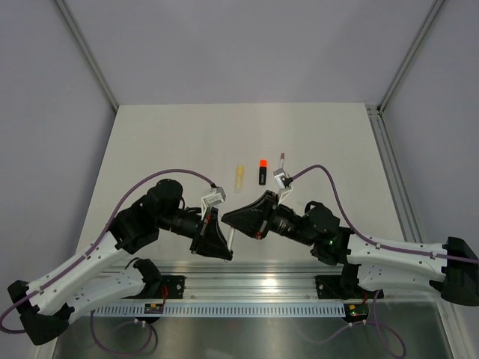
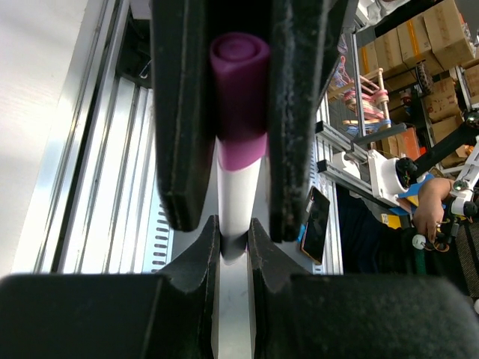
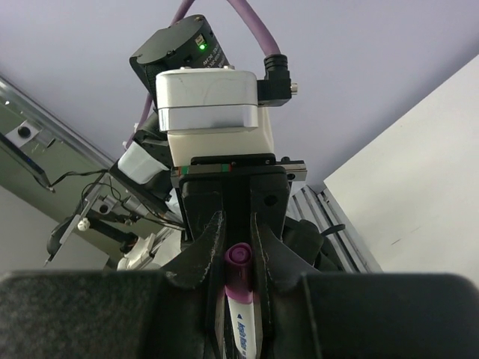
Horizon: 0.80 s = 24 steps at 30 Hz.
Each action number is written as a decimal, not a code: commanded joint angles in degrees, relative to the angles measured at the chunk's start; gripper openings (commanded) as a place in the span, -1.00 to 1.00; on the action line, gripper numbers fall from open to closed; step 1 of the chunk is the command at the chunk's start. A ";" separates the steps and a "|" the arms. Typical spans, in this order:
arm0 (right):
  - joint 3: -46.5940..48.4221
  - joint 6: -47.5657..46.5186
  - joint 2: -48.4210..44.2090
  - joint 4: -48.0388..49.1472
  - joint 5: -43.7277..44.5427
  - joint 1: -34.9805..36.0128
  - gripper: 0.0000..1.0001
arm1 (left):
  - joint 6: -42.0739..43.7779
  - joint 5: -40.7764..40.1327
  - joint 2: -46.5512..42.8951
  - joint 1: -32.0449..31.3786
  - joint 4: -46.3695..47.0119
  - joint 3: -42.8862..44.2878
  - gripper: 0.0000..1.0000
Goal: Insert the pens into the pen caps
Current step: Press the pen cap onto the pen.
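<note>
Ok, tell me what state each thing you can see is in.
white pen: held between both grippers, purple cap on its end
left gripper: shut on the white pen
right gripper: shut on the white pen
black highlighter: lying on the table, untouched
yellow highlighter: lying on the table, untouched
thin pen: lying on the table, untouched

The right gripper's fingers (image 2: 179, 112) are seen as matt black plastic, scuffed and white-specked at the edges. The white pen (image 2: 238, 194) is read as smooth plastic, its purple cap (image 2: 239, 82) as slightly glossy. The table (image 1: 165, 142) is noted as matt white, the rail (image 1: 247, 273) at frame bottom as brushed metal, the cable (image 1: 179, 171) as smooth purple sheathing.
</note>
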 commanded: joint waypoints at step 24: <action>-7.68 5.64 4.03 -30.04 -3.08 19.94 -1.00 | -1.68 -7.78 1.44 9.14 30.72 7.87 -1.00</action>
